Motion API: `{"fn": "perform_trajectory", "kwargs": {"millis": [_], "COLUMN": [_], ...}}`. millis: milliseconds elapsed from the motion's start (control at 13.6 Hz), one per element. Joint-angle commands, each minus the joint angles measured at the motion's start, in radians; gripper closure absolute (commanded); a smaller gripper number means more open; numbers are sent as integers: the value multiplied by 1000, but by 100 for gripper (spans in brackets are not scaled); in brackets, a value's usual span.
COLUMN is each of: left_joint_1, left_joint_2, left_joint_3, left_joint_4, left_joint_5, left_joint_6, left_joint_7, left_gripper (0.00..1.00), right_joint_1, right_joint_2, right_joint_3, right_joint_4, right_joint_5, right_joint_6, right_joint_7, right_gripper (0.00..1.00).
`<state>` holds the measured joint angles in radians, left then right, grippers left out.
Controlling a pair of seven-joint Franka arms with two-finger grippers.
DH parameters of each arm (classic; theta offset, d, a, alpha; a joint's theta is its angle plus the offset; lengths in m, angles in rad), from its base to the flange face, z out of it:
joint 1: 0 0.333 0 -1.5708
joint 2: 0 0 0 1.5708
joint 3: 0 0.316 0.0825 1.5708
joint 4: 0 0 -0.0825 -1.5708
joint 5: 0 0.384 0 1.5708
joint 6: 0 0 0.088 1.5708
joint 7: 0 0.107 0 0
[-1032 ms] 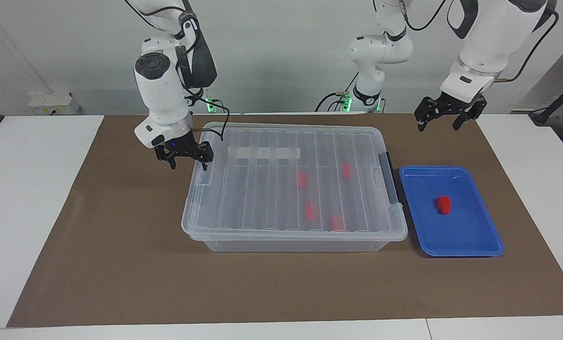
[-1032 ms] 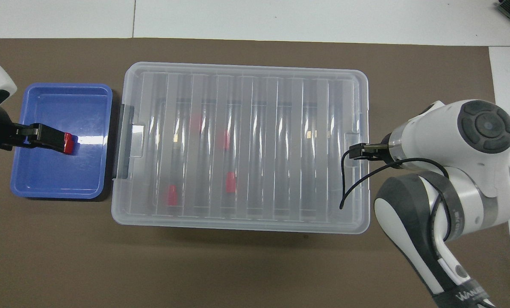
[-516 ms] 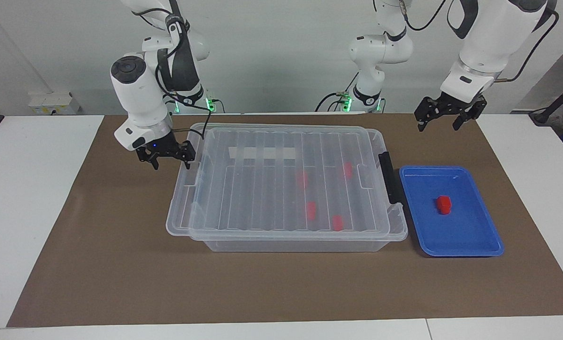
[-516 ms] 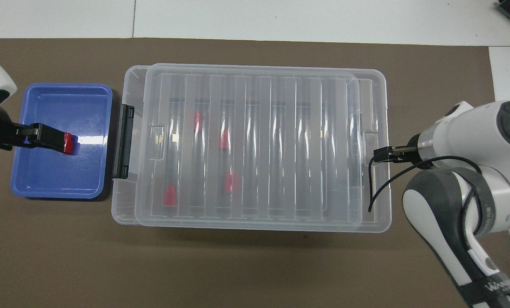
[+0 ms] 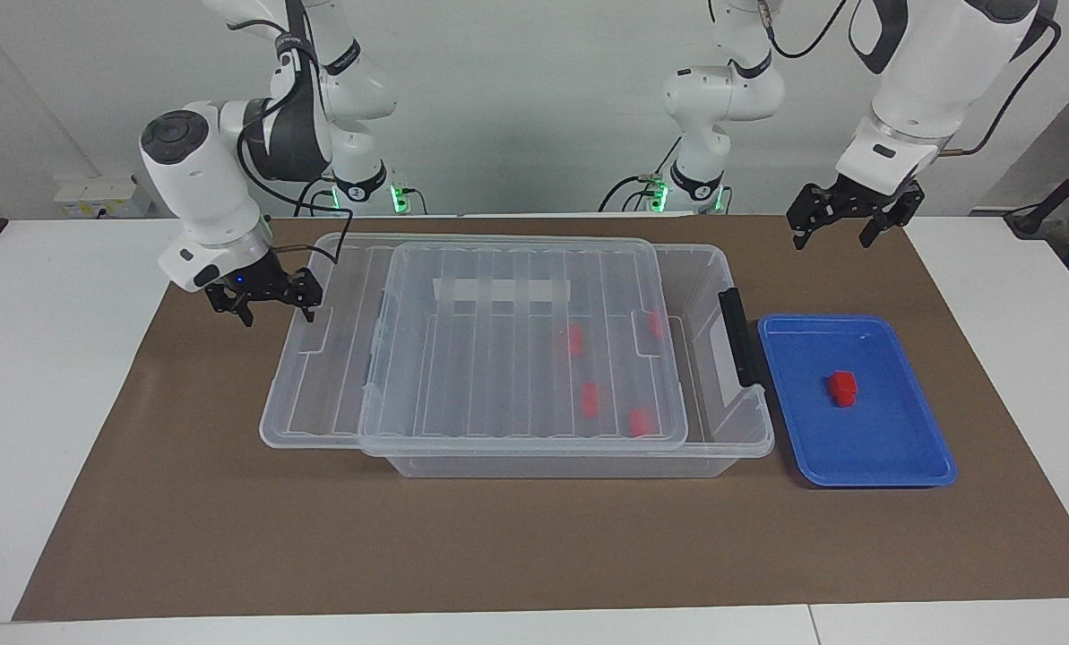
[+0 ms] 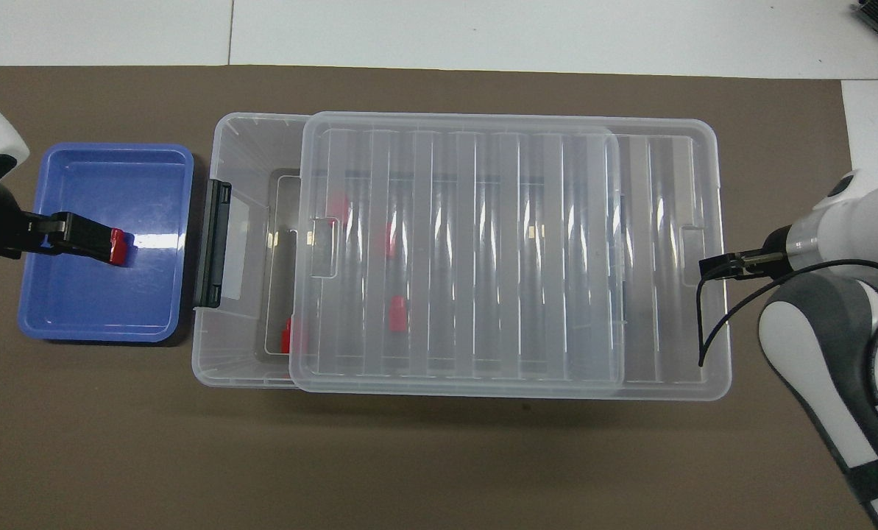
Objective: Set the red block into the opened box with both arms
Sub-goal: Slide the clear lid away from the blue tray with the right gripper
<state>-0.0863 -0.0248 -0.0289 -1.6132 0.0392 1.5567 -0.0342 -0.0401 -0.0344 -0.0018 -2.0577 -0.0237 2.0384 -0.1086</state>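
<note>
The red block [image 5: 842, 387] lies in the blue tray [image 5: 892, 448], apart from both grippers. My left gripper [image 5: 834, 235] hangs open, high over the tray; in the overhead view the left gripper [image 6: 104, 241] partly covers the red block [image 6: 119, 247]. The clear box [image 5: 733, 269] stands mid-table with its ribbed lid [image 5: 498, 358] slid part way off toward the right arm's end, which leaves a strip of the box [image 6: 240, 140] uncovered by the tray. My right gripper [image 5: 267, 305] is low at the lid's overhanging end rim, fingers spread. Several red blocks [image 5: 590, 399] lie inside the box.
A dark grey latch [image 5: 737, 345] stands up on the box end next to the tray. The brown mat [image 5: 534, 546] covers the table under everything, with white table tops at both ends.
The right gripper has moved toward its own end of the table and the lid has slid with it, uncovering the box end by the tray. The left arm has not moved.
</note>
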Motion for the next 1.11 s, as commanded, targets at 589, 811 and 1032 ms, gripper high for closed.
{"fn": "perform_trajectory", "kwargs": {"millis": [589, 811, 1032], "left_joint_1": [0, 0, 0], "left_joint_2": [-23, -23, -23], "left_joint_3": [3, 3, 3], "left_joint_4": [-19, -19, -19], "left_joint_5": [7, 8, 7], "left_joint_6": [6, 6, 6], "left_joint_7": [-4, -4, -4], "left_gripper": [0, 0, 0], "right_joint_1": [-162, -167, -170], "right_joint_2": [-21, -19, -19], "right_joint_3": [5, 5, 5], "right_joint_4": [-24, -25, -25], "right_joint_5": [-7, -7, -7], "right_joint_6": [28, 28, 28], "right_joint_7": [-194, -195, -194], "right_gripper": [0, 0, 0]}}
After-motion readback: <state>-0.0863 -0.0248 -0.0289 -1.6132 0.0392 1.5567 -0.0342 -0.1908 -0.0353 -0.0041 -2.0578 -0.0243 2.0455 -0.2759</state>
